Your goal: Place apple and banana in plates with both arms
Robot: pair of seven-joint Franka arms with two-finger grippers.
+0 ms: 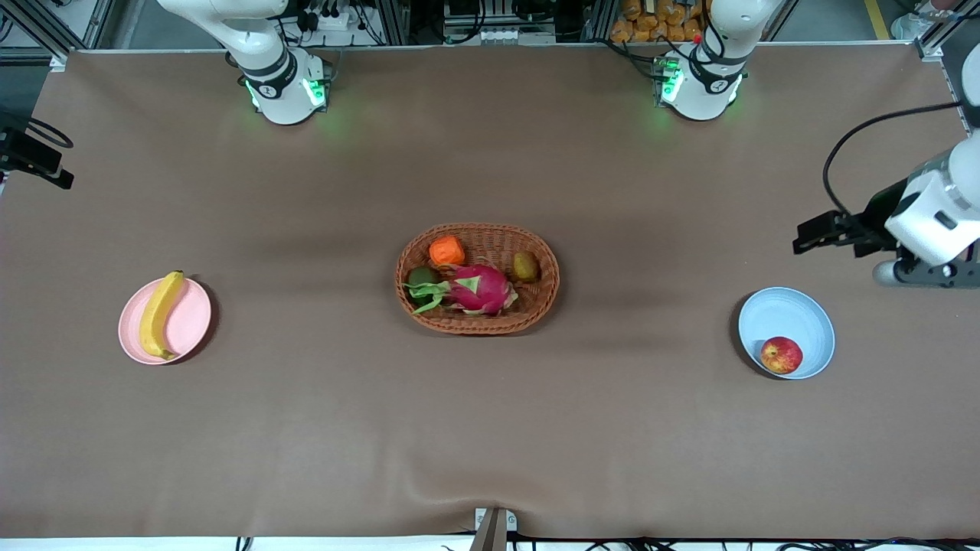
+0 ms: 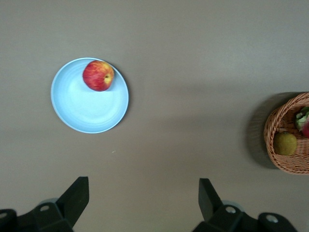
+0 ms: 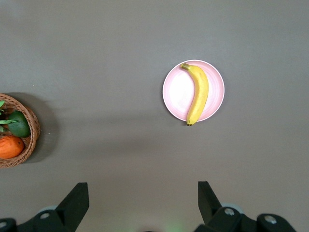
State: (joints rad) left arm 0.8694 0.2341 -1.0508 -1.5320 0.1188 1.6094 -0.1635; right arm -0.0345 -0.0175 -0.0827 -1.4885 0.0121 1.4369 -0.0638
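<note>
- Desk (image 1: pixel 490 428), brown-covered, carries everything; both arm bases stand along its edge farthest from the front camera
- Arms: the left arm (image 1: pixel 930 214) hangs high over the desk's edge at its own end, above the blue plate's area; the right arm (image 1: pixel 253 46) shows little more than its base and lower links in the front view. Judging by how the fruit lies, both seem pulled back to wait, clear of the plates
- Wicker basket (image 1: pixel 478 314) sits mid-desk, well apart from both plates, holding a pink dragon fruit (image 1: pixel 481 288), an orange fruit (image 1: pixel 447 250), a kiwi (image 1: pixel 525 266) and a green fruit (image 1: pixel 421 275); none of these belongs to the task, so they rightly stay there
- Pink plate (image 1: pixel 195 325) lies toward the right arm's end of the desk, the side that arm can serve
- Blue plate (image 1: pixel 788 314) lies toward the left arm's end
- Banana (image 1: pixel 161 312) rests across the pink plate, its dark tips reaching the rim because it is about as long as the plate is wide
- Apple (image 1: pixel 781 355) sits in the blue plate against the rim nearer the front camera, likely rolled to the edge of the shallow dish
- Left tool (image 2: pixel 143 198): jaws wide, empty, over bare desk beside the blue plate
- Right tool (image 3: pixel 143 198): jaws wide, empty, over bare desk near the pink plate
- Judgement: with each fruit in a plate and both tools free, the task looks finished
</note>
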